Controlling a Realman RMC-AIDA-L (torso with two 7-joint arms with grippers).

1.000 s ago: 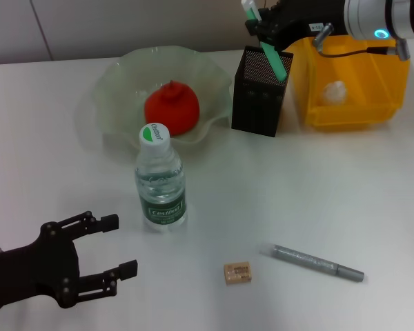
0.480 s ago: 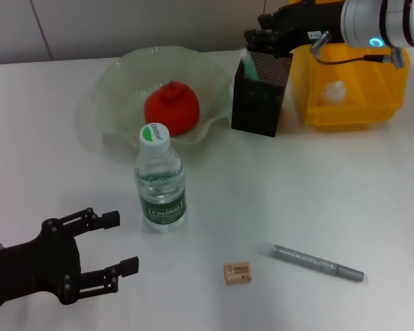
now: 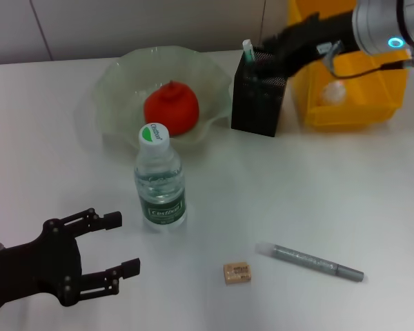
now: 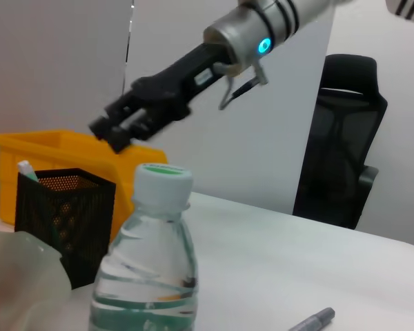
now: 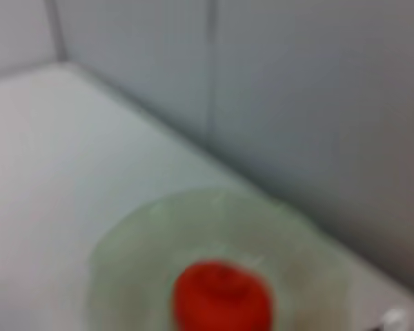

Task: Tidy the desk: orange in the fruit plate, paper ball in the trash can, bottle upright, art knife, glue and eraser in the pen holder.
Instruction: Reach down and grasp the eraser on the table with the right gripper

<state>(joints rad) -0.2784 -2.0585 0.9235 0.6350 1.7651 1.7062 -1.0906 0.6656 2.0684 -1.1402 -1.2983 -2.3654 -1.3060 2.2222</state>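
The right gripper [image 3: 270, 48] hung just above the black mesh pen holder [image 3: 258, 96], jaws opening and holding nothing. A green-and-white art knife [image 3: 248, 48] stood inside the holder right under those fingers, only its tip showing at the rim. So that drop looked done.

Behind the right gripper sat the yellow plastic trash bin [image 3: 352, 103] with a white crumpled paper ball [image 3: 334, 90] inside. Off to its other side, the clear wavy-edged fruit plate [image 3: 117, 83] held the red-orange fruit [image 3: 171, 107]. A clear water bottle with green-white cap [image 3: 159, 181] stood upright, between the two arms.

The left gripper [image 3: 114, 244] was parked low near the table's front edge, fingers spread wide, empty, beside the bottle.

Left to do: the small tan eraser [image 3: 237, 272] and the grey stick-shaped glue pen [image 3: 310, 261] lay flat on the white table [image 3: 345, 179], well away from the right gripper. Next move probably calls for reaching down to one, a low pinch on a thin flat item.
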